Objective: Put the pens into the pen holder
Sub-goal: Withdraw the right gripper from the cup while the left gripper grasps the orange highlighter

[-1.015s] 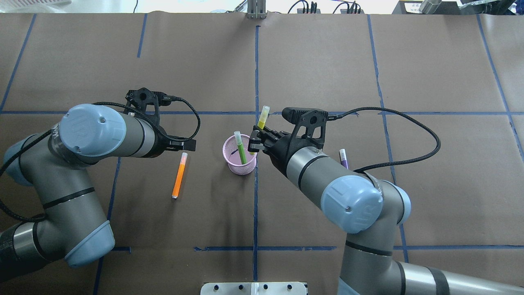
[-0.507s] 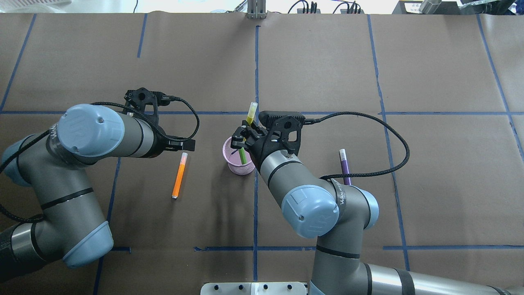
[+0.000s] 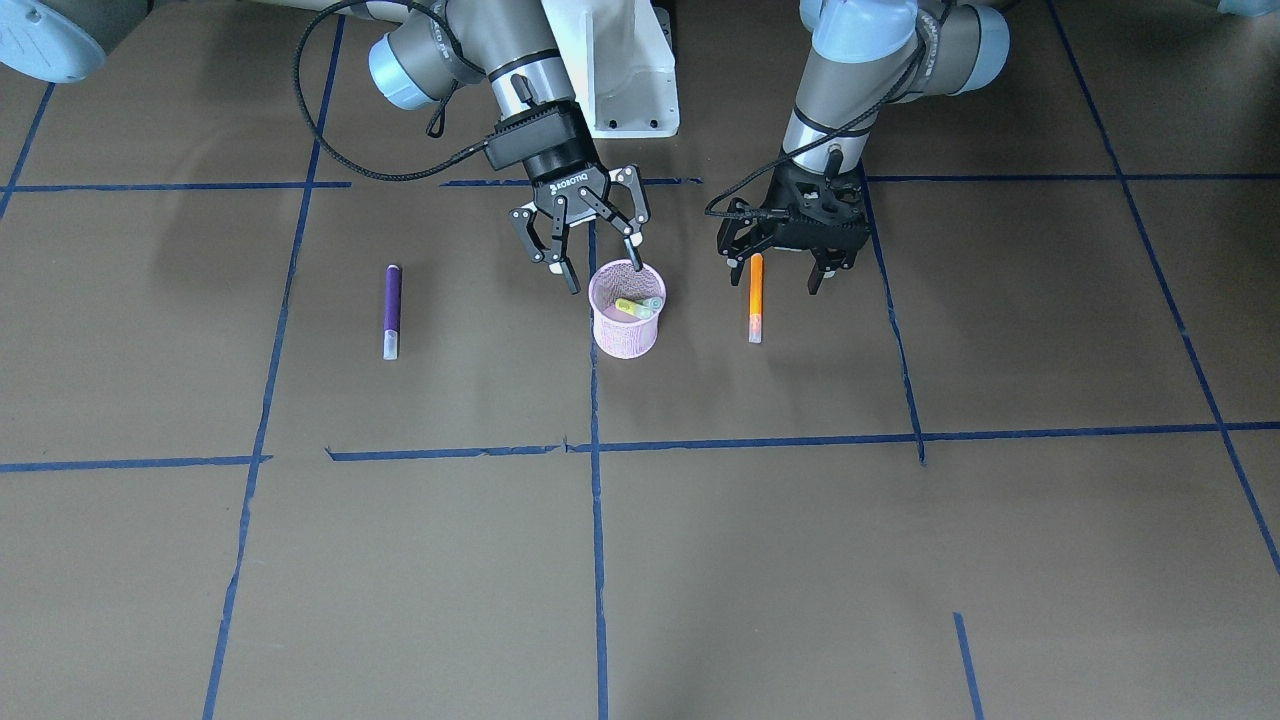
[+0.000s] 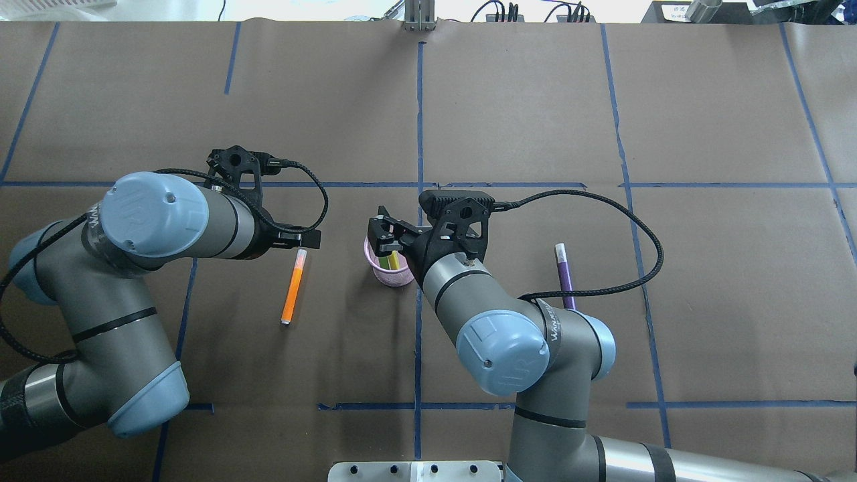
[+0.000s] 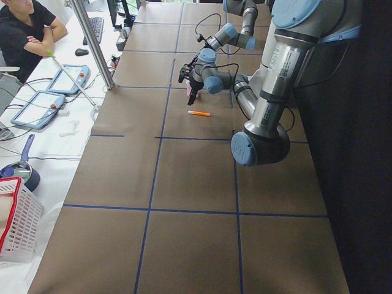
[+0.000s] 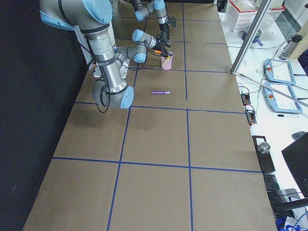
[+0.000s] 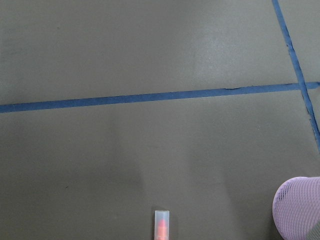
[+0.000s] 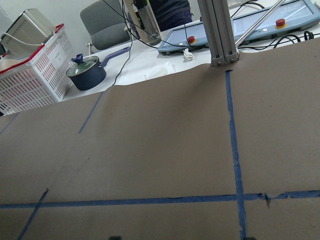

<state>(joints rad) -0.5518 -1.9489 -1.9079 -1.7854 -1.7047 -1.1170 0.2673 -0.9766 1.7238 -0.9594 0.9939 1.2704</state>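
The pink mesh pen holder (image 3: pixel 626 330) stands mid-table and holds a green pen and a yellowish pen (image 3: pixel 636 306). My right gripper (image 3: pixel 605 277) is open and empty above the holder, hiding part of the holder (image 4: pixel 395 273) in the overhead view. An orange pen (image 3: pixel 756 297) lies flat on the holder's left-arm side. My left gripper (image 3: pixel 774 285) is open, with its fingers well above the pen. The left wrist view shows the pen's pale cap (image 7: pixel 161 225). A purple pen (image 3: pixel 392 310) lies flat on the right-arm side.
Blue tape lines cross the brown table cover. The white robot base plate (image 3: pixel 630 90) sits behind the holder. In the side views a white basket (image 5: pixel 15 223) and control tablets (image 5: pixel 49 98) lie beyond the table's end, where a person sits.
My right gripper carried the yellowish pen over the holder and opened. The pen now sits inside with the green one. The left arm has hardly moved.
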